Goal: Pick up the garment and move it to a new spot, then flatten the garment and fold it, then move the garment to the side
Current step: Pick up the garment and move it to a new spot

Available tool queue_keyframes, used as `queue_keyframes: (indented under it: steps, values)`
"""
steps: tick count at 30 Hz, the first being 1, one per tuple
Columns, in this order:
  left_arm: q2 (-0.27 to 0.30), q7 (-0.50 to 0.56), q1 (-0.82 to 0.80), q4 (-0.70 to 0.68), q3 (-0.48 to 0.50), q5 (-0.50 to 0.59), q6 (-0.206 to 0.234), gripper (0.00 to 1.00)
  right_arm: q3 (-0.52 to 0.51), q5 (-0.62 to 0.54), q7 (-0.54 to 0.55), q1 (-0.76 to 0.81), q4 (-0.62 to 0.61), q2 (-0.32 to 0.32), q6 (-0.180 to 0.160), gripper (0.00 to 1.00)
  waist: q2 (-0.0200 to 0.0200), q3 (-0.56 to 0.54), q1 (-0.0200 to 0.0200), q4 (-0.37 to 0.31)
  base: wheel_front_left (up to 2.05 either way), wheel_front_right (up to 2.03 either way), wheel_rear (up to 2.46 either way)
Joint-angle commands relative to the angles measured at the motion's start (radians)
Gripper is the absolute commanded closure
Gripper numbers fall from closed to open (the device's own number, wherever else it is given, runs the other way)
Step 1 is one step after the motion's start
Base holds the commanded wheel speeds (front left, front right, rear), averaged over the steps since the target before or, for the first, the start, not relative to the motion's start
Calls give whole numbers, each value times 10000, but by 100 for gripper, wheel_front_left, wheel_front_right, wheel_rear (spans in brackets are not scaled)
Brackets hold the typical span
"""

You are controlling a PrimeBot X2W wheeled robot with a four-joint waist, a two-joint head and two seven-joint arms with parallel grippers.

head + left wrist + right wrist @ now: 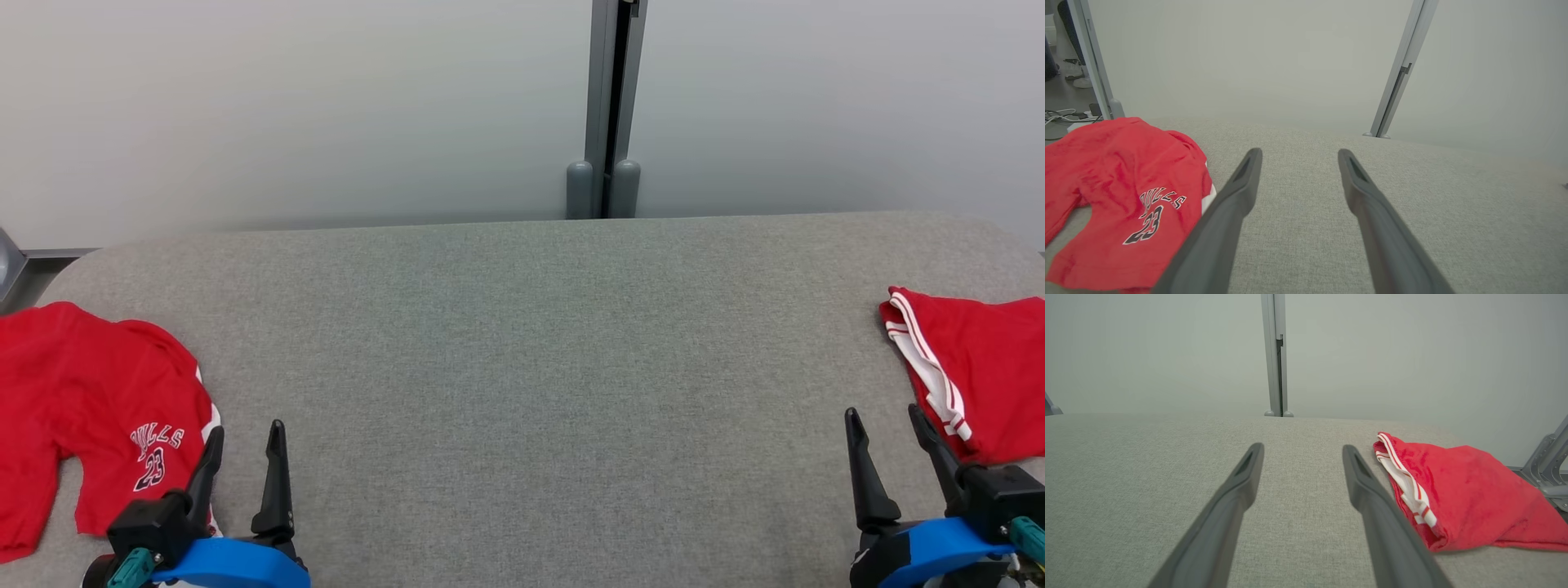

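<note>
A red garment (90, 416) printed "Bulls 23" lies spread and rumpled at the left end of the grey padded table (531, 343). In the left wrist view this garment (1122, 196) sits just left of my fingers. My left gripper (246, 429) (1299, 152) hovers open and empty beside its right edge. A second red garment (980, 367) with white stripes lies folded at the table's right end. My right gripper (883, 411) (1302, 446) is open and empty, just left of that folded garment (1466, 490).
A pale wall with a grey vertical post (608, 106) runs behind the table. Cables and a person's shoes (1073, 71) show on the floor past the table's left end. A grey metal frame (1549, 465) stands off the right end.
</note>
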Motion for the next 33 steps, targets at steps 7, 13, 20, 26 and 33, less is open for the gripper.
queue_keyframes:
  steps: [7, 13, 20, 26, 33]
  values:
    - [-45, -46, -203, -43, 35, 141, -50, 0, -208, -29, -183, -47, 106, -36, -1, 0, -1, 53, -1, 472, 0, 0, 0]
    - [32, -46, -341, -165, -110, 393, -75, 0, -324, -130, -299, 93, 53, -2, -1, 0, -1, 116, -1, 1519, 0, 0, 0]
    - [115, -47, -389, -412, -273, 576, -80, 0, -179, -234, -381, 32, 23, 159, -1, 0, -1, 139, -1, 2934, 0, 0, 0]
    - [180, -47, -364, -458, -329, 519, -77, 0, -27, -179, -451, -122, 184, 272, -1, 0, -1, 180, -1, 3944, 0, 0, 0]
    - [250, -47, -282, -533, -214, 419, -7, 0, -37, -196, -521, -226, 406, 290, -1, 0, -1, 234, -1, 4826, 0, 0, 0]
